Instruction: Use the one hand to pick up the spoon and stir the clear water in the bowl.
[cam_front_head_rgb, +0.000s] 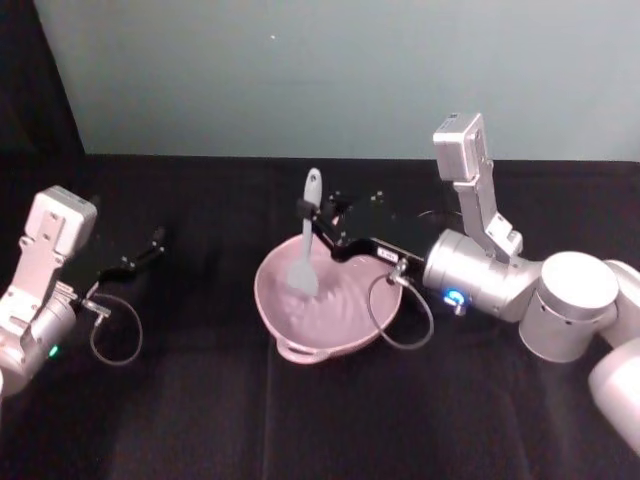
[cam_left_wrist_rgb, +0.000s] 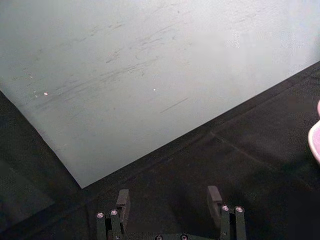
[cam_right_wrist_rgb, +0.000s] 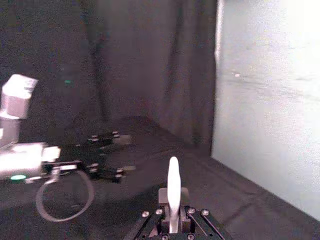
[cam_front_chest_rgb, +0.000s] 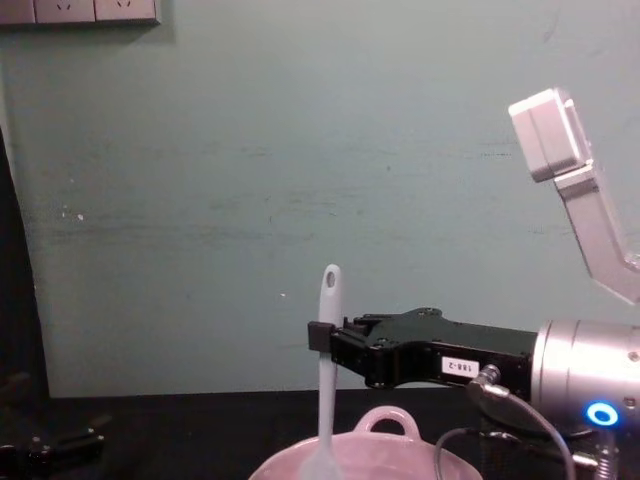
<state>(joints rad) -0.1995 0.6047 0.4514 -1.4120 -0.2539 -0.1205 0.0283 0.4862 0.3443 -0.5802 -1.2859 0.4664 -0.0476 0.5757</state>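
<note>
A pale pink bowl (cam_front_head_rgb: 345, 335) with a small loop handle sits at the table's middle. Faint ripples of clear water (cam_front_head_rgb: 338, 305) show inside it. The white spoon (cam_front_head_rgb: 306, 240) stands nearly upright, its flat head dipped into the bowl and its handle end pointing up. Reaching in from the right, my right gripper (cam_front_head_rgb: 305, 208) is shut on the spoon's handle a little below the top. From the chest, the spoon (cam_front_chest_rgb: 327, 380) rises out of the bowl (cam_front_chest_rgb: 385, 425) with the right gripper (cam_front_chest_rgb: 320, 338) clamped on it. My left gripper (cam_front_head_rgb: 150, 245) rests open at the far left, away from the bowl.
A black cloth (cam_front_head_rgb: 200, 400) covers the table, with a pale green wall (cam_front_head_rgb: 300, 70) behind it. Grey cable loops hang beside each wrist, one (cam_front_head_rgb: 400, 315) brushing the bowl's right rim. The bowl's pink edge (cam_left_wrist_rgb: 316, 137) shows far from the left gripper's fingers (cam_left_wrist_rgb: 122, 200).
</note>
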